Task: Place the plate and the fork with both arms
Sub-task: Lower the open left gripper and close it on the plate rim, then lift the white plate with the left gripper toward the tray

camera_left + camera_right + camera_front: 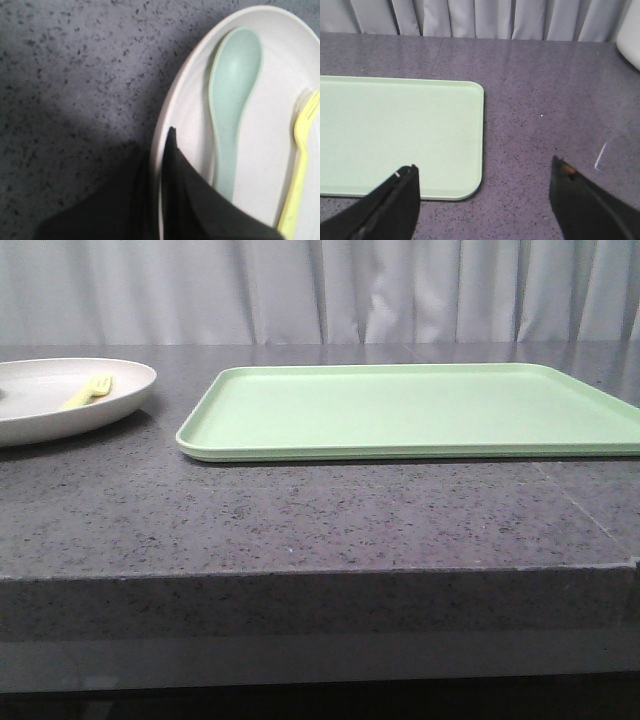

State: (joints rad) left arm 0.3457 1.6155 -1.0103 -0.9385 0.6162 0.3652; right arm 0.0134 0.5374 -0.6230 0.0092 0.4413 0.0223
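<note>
Speckled grey stone table [300, 520], off-white plate [40, 415] at left, light-green tray [420, 410] beside it

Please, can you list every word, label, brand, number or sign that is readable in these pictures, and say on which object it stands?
There is none to read.
The plate, fork, spoon and green tray are plain, without print.
The grey speckled table and the curtain carry no label.
The left pincer and right pincer show no marking.

The plate [60, 405] runs off the front view's left edge — the spoon [232, 100] handle vanishes behind the left gripper's dark fingers [200, 200].
</note>
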